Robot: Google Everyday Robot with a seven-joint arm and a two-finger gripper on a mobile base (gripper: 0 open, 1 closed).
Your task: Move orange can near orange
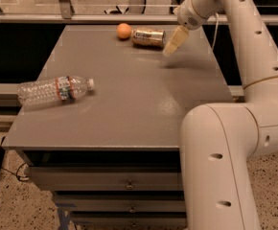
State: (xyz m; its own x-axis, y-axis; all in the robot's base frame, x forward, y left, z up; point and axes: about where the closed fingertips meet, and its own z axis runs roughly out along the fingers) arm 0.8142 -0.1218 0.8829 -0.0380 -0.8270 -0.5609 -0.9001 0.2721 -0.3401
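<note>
Since the orange can (pixel 147 37) lies just beside the orange (pixel 124 30), we judge placement done; our gripper (pixel 174 41), open, hangs beside the can and should lift clear.

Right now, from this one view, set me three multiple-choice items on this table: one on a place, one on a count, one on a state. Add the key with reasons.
1. Where is the can?
A. Beside the orange, at the far edge of the table
B. At the near edge
C. On the floor

2. How many things lie on the table?
A. One
B. Three
C. Five

3. How is the bottle placed?
A. Upright
B. On its side
C. Standing on its cap

Key:
1 A: the can lies just right of the orange in the picture, along the far edge.
2 B: can, orange and bottle are the three things there.
3 B: the bottle lies flat at the left, far from the gripper, which hangs just right of the can.
</note>
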